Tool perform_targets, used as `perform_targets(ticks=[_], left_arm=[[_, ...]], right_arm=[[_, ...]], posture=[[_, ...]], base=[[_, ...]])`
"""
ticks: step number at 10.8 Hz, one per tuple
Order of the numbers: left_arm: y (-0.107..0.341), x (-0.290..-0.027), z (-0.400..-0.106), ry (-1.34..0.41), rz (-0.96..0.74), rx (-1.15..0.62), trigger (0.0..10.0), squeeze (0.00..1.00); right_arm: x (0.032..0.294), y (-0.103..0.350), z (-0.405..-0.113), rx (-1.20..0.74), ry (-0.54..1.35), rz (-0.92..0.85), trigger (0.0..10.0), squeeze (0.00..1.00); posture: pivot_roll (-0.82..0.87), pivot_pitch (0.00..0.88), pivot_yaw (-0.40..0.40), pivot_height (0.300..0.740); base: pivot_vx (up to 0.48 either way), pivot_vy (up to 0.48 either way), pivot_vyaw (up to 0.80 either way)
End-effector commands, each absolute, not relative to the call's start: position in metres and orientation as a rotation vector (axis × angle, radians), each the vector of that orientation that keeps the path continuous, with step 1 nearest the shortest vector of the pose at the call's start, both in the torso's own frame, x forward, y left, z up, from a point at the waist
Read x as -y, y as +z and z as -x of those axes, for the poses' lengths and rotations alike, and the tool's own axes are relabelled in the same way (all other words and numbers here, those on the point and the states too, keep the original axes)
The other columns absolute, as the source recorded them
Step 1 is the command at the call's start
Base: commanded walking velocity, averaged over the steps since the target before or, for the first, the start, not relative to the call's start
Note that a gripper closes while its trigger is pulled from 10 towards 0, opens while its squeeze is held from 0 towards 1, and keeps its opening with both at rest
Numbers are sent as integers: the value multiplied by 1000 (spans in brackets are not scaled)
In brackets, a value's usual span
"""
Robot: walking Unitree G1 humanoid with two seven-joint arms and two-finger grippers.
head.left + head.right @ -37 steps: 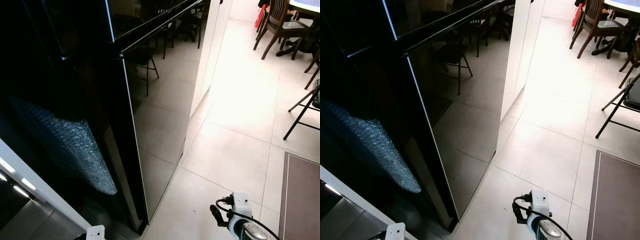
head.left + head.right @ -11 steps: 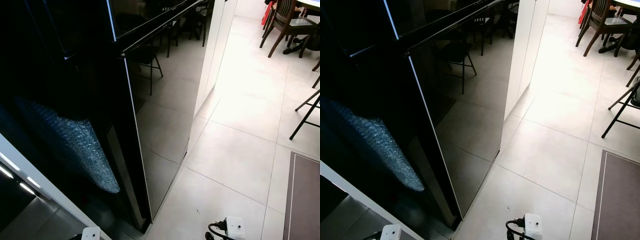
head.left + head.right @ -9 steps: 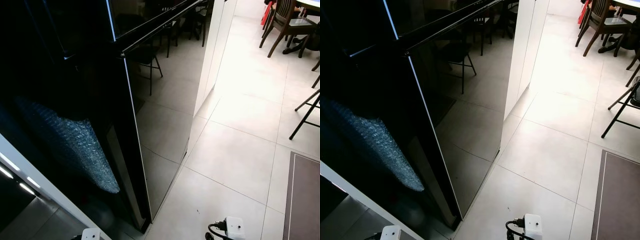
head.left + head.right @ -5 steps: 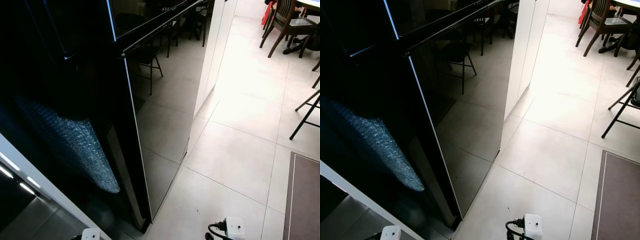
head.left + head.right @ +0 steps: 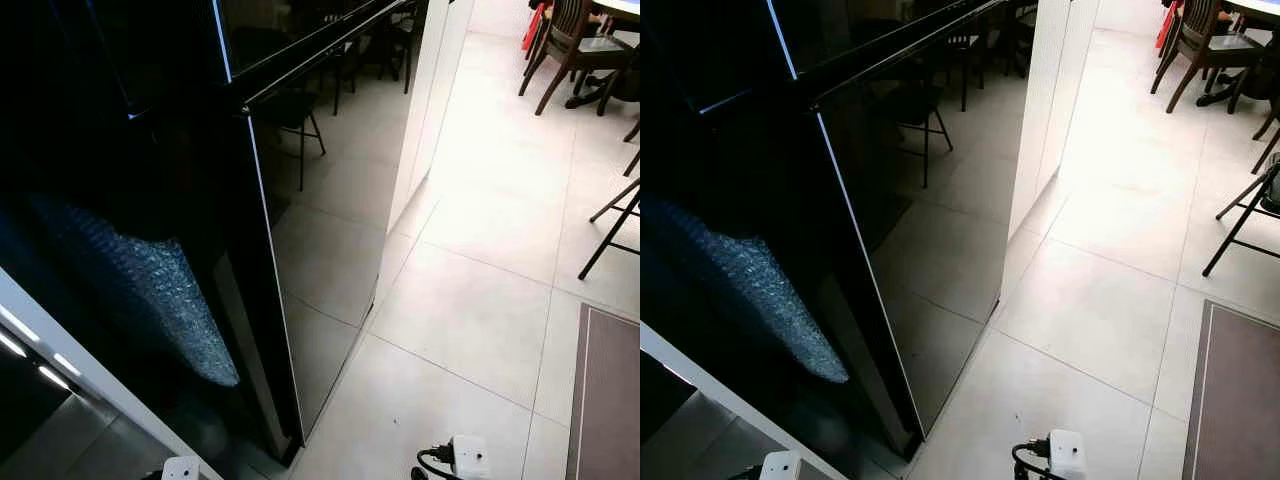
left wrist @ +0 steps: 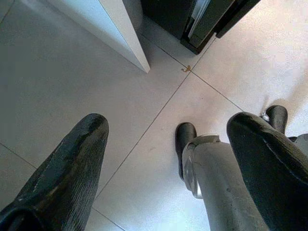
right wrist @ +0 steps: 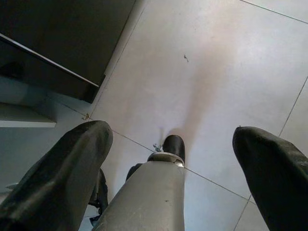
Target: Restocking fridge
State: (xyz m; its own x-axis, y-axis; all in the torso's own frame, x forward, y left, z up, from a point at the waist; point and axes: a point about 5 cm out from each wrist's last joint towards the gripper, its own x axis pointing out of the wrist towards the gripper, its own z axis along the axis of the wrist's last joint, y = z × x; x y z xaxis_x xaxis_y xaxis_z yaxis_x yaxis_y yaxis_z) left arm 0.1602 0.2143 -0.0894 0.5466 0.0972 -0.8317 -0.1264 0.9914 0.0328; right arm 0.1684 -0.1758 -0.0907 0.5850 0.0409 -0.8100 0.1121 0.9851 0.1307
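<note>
A tall glossy black fridge (image 5: 320, 230) fills the left half of the eye views, and its shiny face mirrors the floor and chairs. A patch of bubble wrap (image 5: 150, 290) shows on its darker left face. Both arms hang low at the bottom edge of the eye views, where the white wrist block of the right arm (image 5: 468, 455) and that of the left arm (image 5: 180, 468) show. In the wrist views my left gripper (image 6: 168, 125) and right gripper (image 7: 171, 134) point down at the tiled floor. Both are open and hold nothing.
A white cabinet panel (image 5: 430, 90) stands just past the fridge. Pale floor tiles (image 5: 470, 310) stretch to the right. Wooden dining chairs (image 5: 560, 45) stand at the far right, a black folding chair (image 5: 610, 230) nearer, and a dark mat (image 5: 610, 400) at the lower right. My own legs (image 6: 202, 173) show below.
Since 3.4 s ago my right arm has sunk lower in the eye views and the camera has shifted slightly. Nothing has visibly moved over the last second.
</note>
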Motion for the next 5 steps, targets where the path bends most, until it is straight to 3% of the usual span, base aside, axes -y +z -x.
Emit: perform_targets(ticks=[1,5], left_arm=[[-92,-218,-152,135,25,-1017,10000,0],[-92,-216,-153,131,25,-1015,10000,0]], right_arm=[[175,-93,-164,-964,-44,-177,10000,0],[175,-94,-162,-969,-42,-178,10000,0]], posture=[[-17,0,41,740],[-14,0,39,740]], base=[[0,0,0],[0,0,0]])
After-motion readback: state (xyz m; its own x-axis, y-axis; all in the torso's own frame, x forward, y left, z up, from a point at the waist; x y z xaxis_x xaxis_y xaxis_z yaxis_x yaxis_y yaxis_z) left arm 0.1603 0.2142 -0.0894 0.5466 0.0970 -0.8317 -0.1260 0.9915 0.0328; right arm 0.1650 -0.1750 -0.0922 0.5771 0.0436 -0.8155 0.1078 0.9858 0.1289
